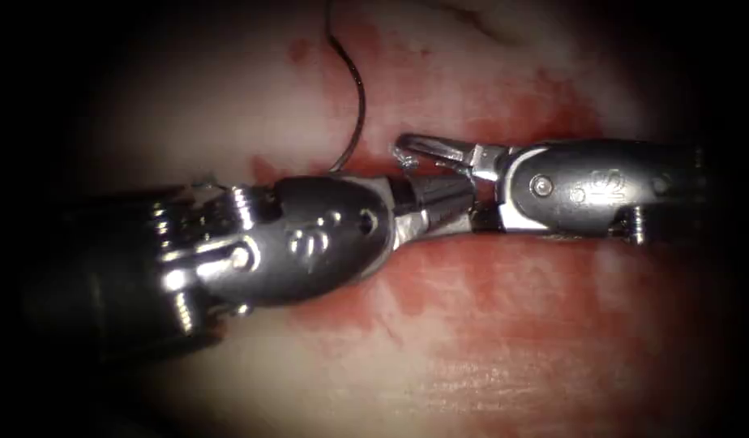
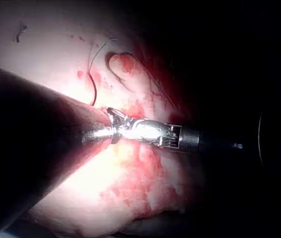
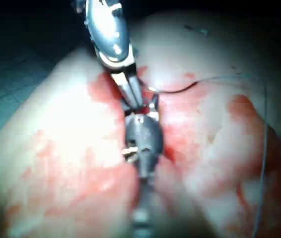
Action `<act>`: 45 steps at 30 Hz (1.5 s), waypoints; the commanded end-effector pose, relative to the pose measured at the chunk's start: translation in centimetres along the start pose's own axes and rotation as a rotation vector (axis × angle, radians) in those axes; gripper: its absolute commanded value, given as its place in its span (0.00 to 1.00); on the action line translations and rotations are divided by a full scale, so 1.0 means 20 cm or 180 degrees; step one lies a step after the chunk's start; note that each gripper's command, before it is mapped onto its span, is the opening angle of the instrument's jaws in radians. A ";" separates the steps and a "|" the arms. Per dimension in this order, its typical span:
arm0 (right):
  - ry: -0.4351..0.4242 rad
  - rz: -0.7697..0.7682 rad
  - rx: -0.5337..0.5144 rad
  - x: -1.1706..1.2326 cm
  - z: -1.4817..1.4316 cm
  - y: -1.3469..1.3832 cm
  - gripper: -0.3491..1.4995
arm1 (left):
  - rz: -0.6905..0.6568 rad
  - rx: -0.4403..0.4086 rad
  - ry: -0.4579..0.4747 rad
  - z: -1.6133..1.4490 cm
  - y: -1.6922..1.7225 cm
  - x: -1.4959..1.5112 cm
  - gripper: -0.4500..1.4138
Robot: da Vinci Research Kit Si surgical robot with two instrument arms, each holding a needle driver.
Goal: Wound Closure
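Note:
The two tools meet tip to tip over the red-stained tissue [image 1: 488, 324]. The left tool [image 1: 464, 199] comes in from the left with its jaws together, pointing right; I cannot tell whether anything is held in them. The right tool [image 1: 407, 162] comes in from the right with its jaws apart. Its upper jaw lies just above the left tool's jaws, and a small shiny glint sits at its tip. I cannot make out the needle. A dark thread [image 1: 362, 105] curves down from the top edge and ends behind the left tool's wrist. The right tool [image 2: 145, 130] and the left tool [image 3: 108, 34] each show in the other arm's wrist view.
Red fluid [image 1: 553, 122] covers the tissue around and below the tools. The thread [image 3: 215, 79] runs sideways over the tissue from the jaws, and a further strand [image 3: 263, 148] hangs over the tissue's edge. The left shaft [image 2: 31, 144] is dark and broad.

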 end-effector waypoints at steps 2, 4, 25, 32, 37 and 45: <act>0.0046 -0.0005 0.0002 0.000 0.006 0.000 0.85 | -0.0002 -0.0001 0.0010 0.004 -0.001 0.001 0.05; 0.0077 -0.0015 0.0039 0.000 0.009 -0.003 0.85 | -0.0003 -0.0010 0.0016 0.004 -0.001 0.001 0.05; 0.0103 -0.0104 0.0088 0.001 0.007 -0.002 0.00 | -0.0029 -0.0029 0.0055 0.004 0.001 0.003 0.05; 0.0103 -0.0152 0.0137 -0.003 0.001 0.002 0.00 | -0.0030 -0.0033 0.0057 0.003 0.000 0.003 0.05; 0.0171 -0.0204 0.0120 0.000 0.002 0.001 0.20 | -0.0032 -0.0054 0.0074 0.000 -0.002 0.003 0.05; 0.0207 -0.0146 0.0050 0.011 -0.010 0.005 0.95 | -0.0103 0.0041 0.0164 -0.025 -0.025 0.004 0.05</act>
